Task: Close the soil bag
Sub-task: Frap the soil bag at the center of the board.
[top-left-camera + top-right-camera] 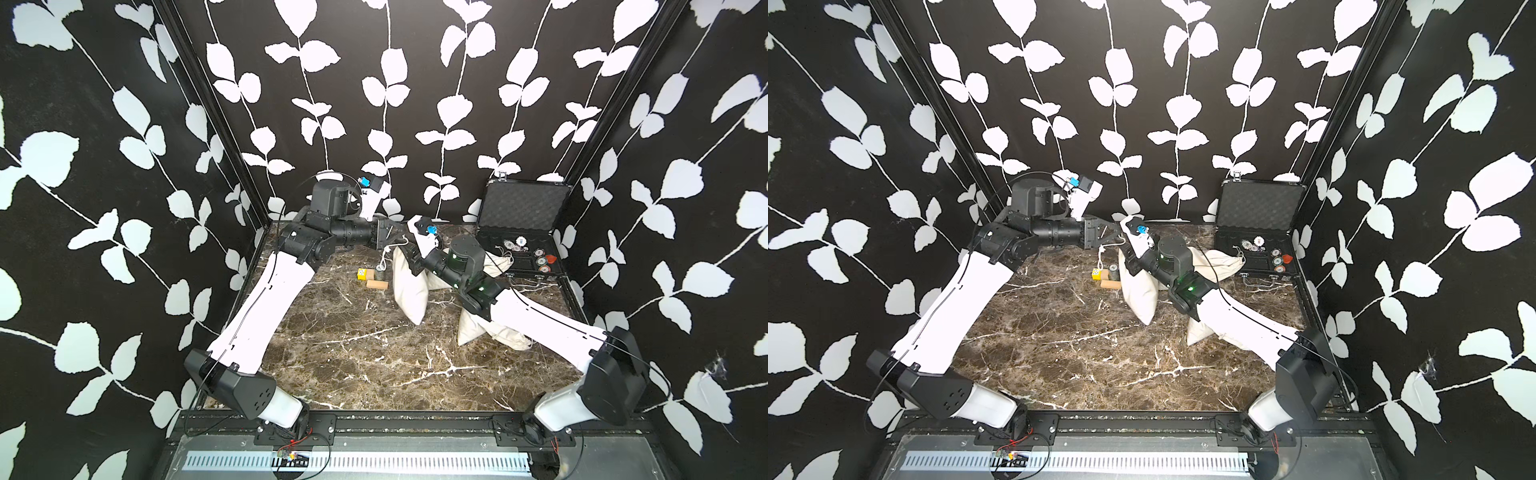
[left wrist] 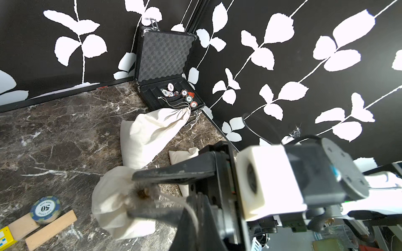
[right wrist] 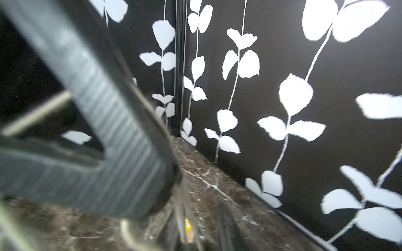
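The soil bag (image 1: 409,286) (image 1: 1140,295) is a cream cloth sack standing at mid-table. Its gathered mouth shows brown soil (image 2: 142,193) in the left wrist view. My right gripper (image 1: 409,259) (image 1: 1128,259) has one finger (image 2: 174,173) on each side of the drawstring, closing on it. My left gripper (image 2: 199,197) (image 1: 395,232) is just beside the mouth and shut on the white drawstring (image 2: 174,198). The string's loose end hangs down to a knot (image 1: 380,268). In the right wrist view the left finger (image 3: 108,130) fills the foreground and the string (image 3: 182,206) runs between my own blurred fingers.
An open black case (image 1: 521,224) with poker chips stands at the back right. Two more cream sacks lie near it (image 1: 496,266) and under the right arm (image 1: 494,332). Left of the soil bag are a yellow cube (image 1: 362,273), a chip stack (image 1: 379,275) and wooden blocks (image 1: 376,284).
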